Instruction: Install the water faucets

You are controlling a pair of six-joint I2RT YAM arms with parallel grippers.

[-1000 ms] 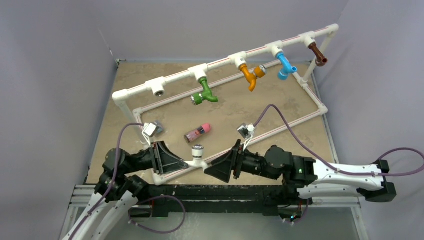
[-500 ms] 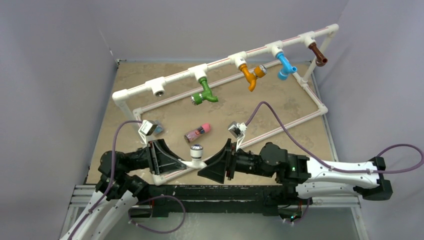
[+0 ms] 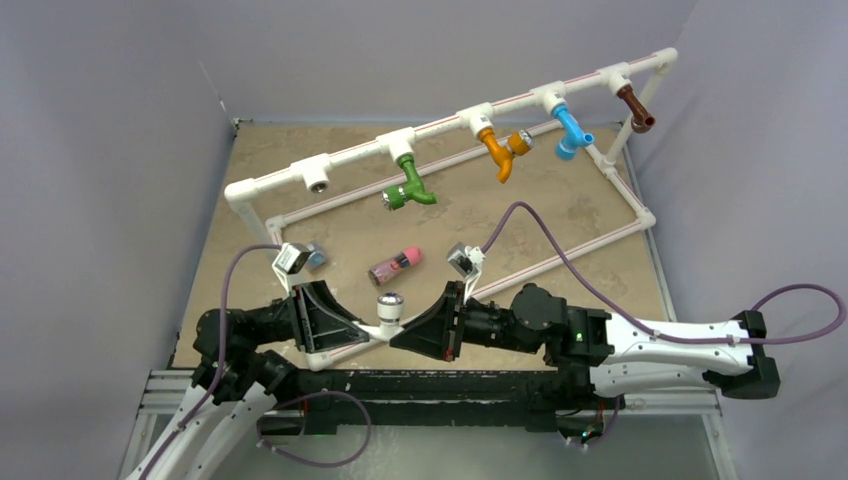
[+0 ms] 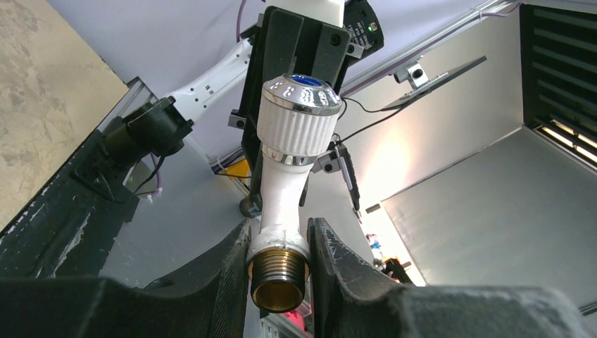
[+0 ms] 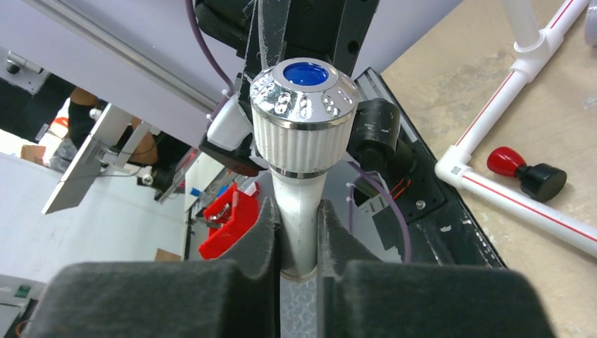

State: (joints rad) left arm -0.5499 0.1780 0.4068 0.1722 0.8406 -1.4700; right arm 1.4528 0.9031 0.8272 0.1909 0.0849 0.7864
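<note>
A white water faucet (image 3: 388,312) with a chrome knob hangs low at the near edge, between both grippers. My left gripper (image 3: 368,328) is shut on its brass threaded end (image 4: 278,278), seen between the pads in the left wrist view. My right gripper (image 3: 402,335) is shut on the white spout (image 5: 299,225) below the knob (image 5: 304,105). Green (image 3: 408,188), orange (image 3: 498,150), blue (image 3: 570,130) and brown (image 3: 635,108) faucets sit in the tees of the white pipe frame (image 3: 440,125). The leftmost tee (image 3: 317,183) holds nothing.
A pink-capped cylinder (image 3: 394,265) lies on the tan board inside the frame, just beyond the grippers. The frame's near pipe (image 3: 560,262) runs diagonally past my right arm. Grey walls close in the left, back and right sides.
My right gripper has moved left to the white faucet and shut on its spout. The left gripper keeps its hold on the threaded end, and the faucet has shifted slightly left.
</note>
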